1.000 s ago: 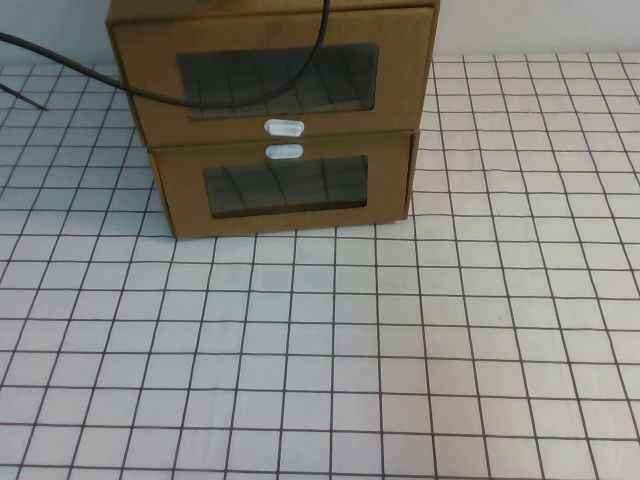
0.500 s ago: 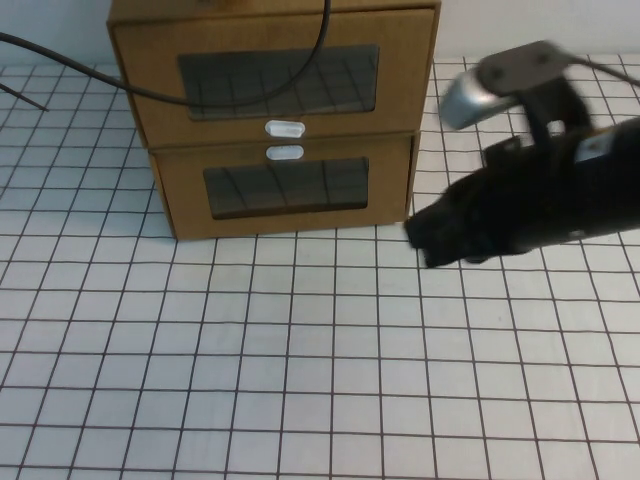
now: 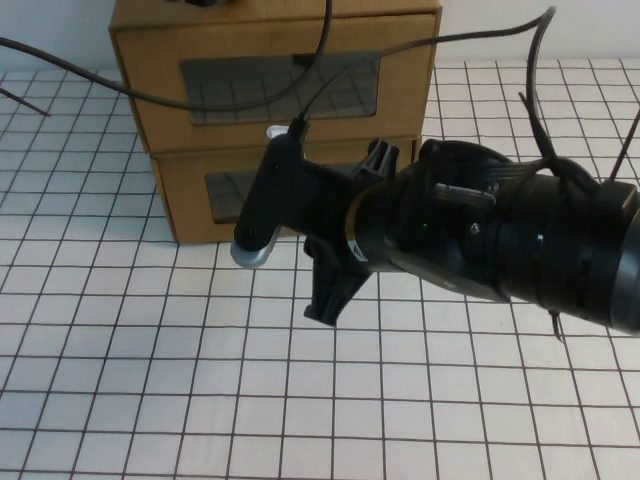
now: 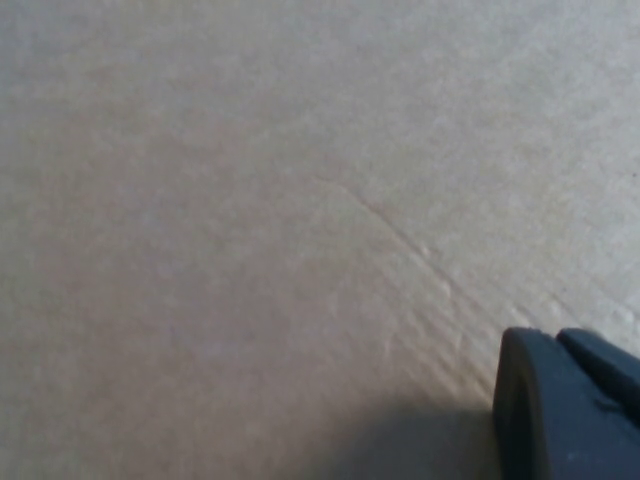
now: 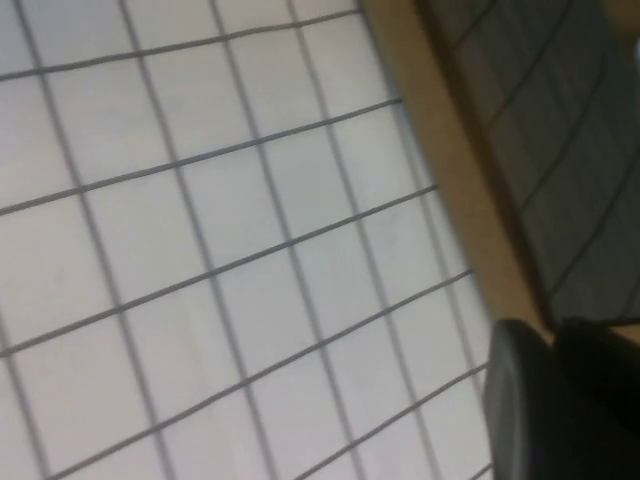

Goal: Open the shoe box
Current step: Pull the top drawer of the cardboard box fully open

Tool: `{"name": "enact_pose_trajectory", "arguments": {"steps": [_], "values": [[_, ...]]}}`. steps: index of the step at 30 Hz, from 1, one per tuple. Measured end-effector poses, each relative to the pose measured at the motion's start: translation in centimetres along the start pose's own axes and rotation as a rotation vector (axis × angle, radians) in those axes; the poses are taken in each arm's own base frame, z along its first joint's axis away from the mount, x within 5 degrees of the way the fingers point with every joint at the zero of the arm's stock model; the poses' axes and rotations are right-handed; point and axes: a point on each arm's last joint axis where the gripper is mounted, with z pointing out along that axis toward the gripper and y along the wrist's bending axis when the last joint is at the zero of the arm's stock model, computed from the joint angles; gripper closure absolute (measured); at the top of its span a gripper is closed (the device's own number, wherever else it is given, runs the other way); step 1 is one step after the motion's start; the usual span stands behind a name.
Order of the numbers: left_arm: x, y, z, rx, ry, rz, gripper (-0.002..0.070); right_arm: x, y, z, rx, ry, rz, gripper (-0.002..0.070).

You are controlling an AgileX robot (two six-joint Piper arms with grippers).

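Two brown cardboard shoe boxes are stacked at the back of the table, the upper box (image 3: 150, 70) on the lower box (image 3: 180, 205). Each has a dark window, and both are closed. The upper box's white handle (image 3: 274, 131) just shows; the lower handle is hidden behind my right arm (image 3: 480, 235). That arm hangs in front of the lower box with its silver wrist camera (image 3: 262, 210) foremost. My right gripper (image 5: 555, 335) looks shut and empty beside the lower box's front edge (image 5: 440, 150). My left gripper (image 4: 558, 340) rests shut against bare cardboard (image 4: 250, 200).
The table is covered with a white sheet with a black grid (image 3: 150, 380). A dark cable (image 3: 150, 95) hangs across the upper box's front. More cables (image 3: 535, 90) trail from the right arm.
My right arm has swept in from the right edge to the left. It now covers most of the lower box's front. The boxes have not moved.
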Motion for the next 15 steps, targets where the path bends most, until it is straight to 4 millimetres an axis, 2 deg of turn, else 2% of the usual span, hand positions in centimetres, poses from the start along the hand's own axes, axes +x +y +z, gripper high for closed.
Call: {"name": "enact_pose_trajectory", "arguments": {"steps": [3, 7, 10, 15], "values": [[0.0, 0.0, 0.0, 0.002, 0.004, -0.004, 0.0677, -0.7, -0.5, 0.1, 0.064, -0.072, -0.074, 0.0571], [0.1, 0.0, 0.0, 0.005, 0.009, -0.006, 0.0677, -1.5, -1.0, 0.0, 0.12, -0.154, -0.083, 0.0446], [0.1, -0.1, 0.0, 0.007, 0.014, -0.006, 0.0677, -1.8, -1.7, 0.0, 0.162, -0.195, -0.082, 0.042], [0.1, -0.1, -0.1, 0.011, 0.018, -0.005, 0.0677, -1.6, -2.5, 0.9, 0.205, -0.22, -0.148, 0.0418]]}}
